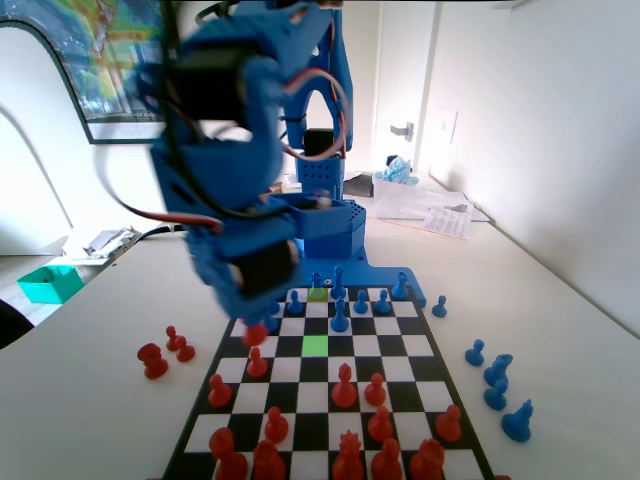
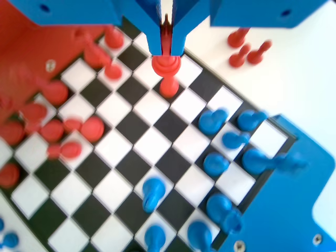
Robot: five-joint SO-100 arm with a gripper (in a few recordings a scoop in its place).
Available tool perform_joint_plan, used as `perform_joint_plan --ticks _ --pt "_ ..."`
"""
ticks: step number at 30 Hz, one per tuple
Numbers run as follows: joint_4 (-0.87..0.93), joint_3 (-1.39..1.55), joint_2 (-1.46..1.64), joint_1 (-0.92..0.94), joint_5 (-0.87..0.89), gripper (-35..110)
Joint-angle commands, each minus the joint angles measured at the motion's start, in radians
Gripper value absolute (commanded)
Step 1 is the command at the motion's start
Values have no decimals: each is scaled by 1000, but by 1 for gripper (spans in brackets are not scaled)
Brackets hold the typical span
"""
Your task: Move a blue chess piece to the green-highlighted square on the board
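The blue chess piece (image 1: 340, 318) closest to the goal stands on the board (image 1: 455, 425) just far-right of the green-highlighted square (image 1: 315, 345), which is bare. The other short blue pawns line the far rows beside it, and I cannot tell which one is meant. A duller yellow-green square (image 1: 318, 293) lies farther up the same file.

The hand (image 2: 167, 51) is not at any of them. It hangs over the left edge of the board in the fixed view, its jaws pinched close on the head of a red pawn (image 2: 166, 66), so it looks clenched on that piece, not a blue one.

To do this step well, the red pawn probably needs setting down upright on the table left of the board, clear of its neighbours. The hand can then travel high across to the blue rows, since the pieces there crowd together. More blue pieces (image 1: 497, 380) lie off on the counter (image 1: 560, 330) to the right.
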Motion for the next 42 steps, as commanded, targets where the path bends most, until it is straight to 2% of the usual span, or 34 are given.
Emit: perform_joint_plan --ticks 1,19,42 --pt "38 -109 98 75 -38 1" --pt "17 -376 -259 295 -124 1" --pt "-201 -170 -367 313 -176 1"
